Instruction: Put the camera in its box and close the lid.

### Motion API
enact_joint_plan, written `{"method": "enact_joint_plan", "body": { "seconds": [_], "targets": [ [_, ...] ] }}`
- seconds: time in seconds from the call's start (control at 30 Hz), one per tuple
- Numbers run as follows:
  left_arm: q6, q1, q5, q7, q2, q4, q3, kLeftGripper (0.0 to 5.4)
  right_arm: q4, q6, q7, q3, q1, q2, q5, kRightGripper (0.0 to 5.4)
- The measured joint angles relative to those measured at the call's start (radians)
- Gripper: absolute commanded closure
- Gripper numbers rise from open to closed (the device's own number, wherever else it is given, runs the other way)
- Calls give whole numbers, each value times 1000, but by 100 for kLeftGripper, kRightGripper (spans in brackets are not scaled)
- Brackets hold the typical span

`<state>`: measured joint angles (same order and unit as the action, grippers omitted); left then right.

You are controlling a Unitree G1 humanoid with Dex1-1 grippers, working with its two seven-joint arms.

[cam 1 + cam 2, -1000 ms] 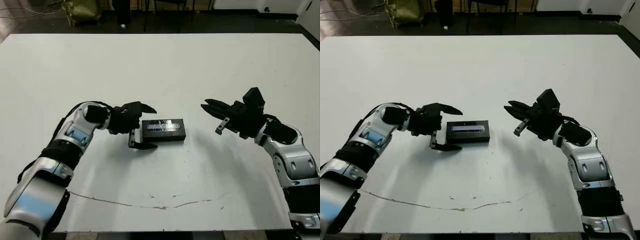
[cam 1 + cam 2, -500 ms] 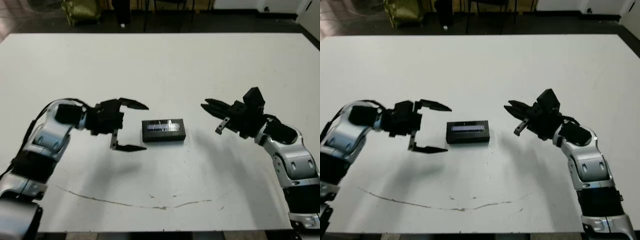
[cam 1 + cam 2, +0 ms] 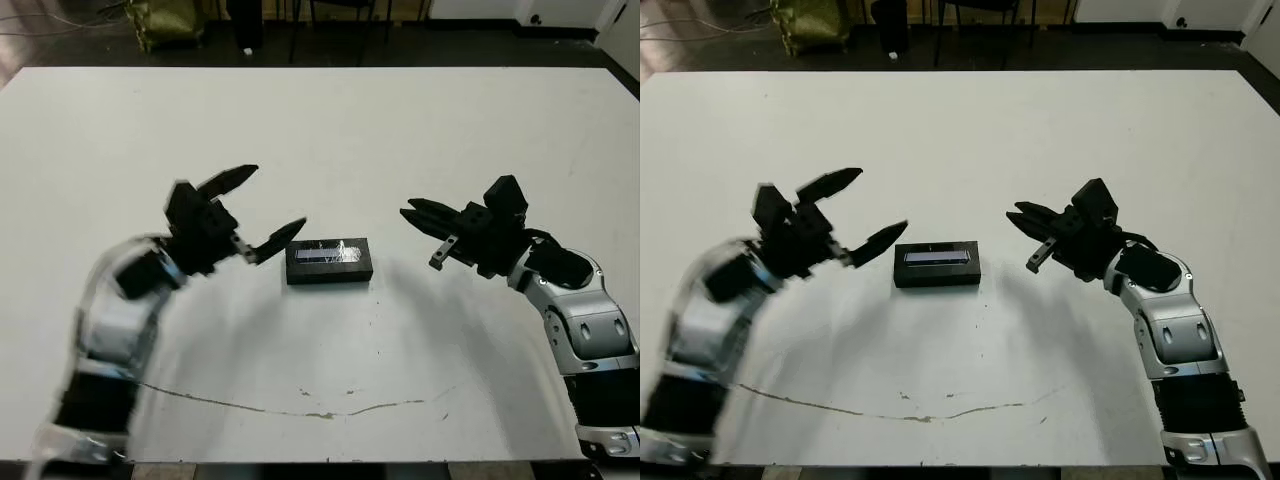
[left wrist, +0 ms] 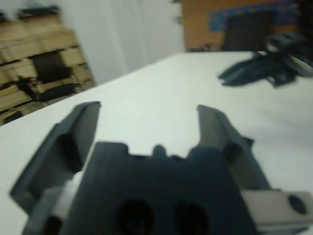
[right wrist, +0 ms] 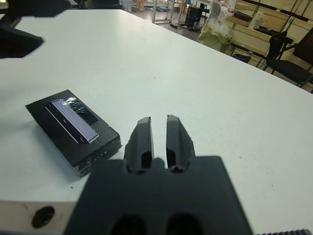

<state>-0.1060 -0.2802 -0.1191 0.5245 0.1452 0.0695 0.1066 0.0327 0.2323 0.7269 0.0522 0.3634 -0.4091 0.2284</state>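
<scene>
Lid [image 3: 329,252] with its pale grey-blue strip sits flat on top of the box [image 3: 330,271], and the two form one closed black block near the middle of the white table [image 3: 340,130]. The camera is not visible in any view. The right wrist view shows the strip as a shiny, slightly crinkled band running along the lid's length.

The left gripper [image 3: 250,210] hangs above the table on the block's left side, near it but not touching, with its two black fingers spread wide apart and nothing between them. The left arm is blurred in both head views. The left wrist view confirms the wide gap between the fingers.

The right gripper [image 3: 420,218] is positioned to the right of the block, well apart from it, fingers pointing toward it. Its fingers lie almost together with only a narrow slit between them, and they hold nothing.

A thin dark line [image 3: 300,409] runs across the table's near part.
</scene>
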Motion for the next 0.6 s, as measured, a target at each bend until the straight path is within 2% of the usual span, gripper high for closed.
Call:
{"method": "enact_joint_plan", "body": {
  "seconds": [0.13, 0.3, 0.47, 0.6],
  "targets": [
    [43, 1, 59, -72, -49, 0, 64, 288, -4, 1, -9, 1, 0, 0, 0, 540],
    [150, 1, 54, -75, -86, -3, 119, 412, -19, 2, -17, 1, -1, 0, -2, 540],
    [175, 1, 61, -76, -103, -3, 162, 537, -19, 3, -17, 1, -1, 0, -2, 540],
    [220, 3, 69, -75, -103, -12, 185, 539, -24, 4, -19, 1, -4, 0, -2, 540]
  ]
}}
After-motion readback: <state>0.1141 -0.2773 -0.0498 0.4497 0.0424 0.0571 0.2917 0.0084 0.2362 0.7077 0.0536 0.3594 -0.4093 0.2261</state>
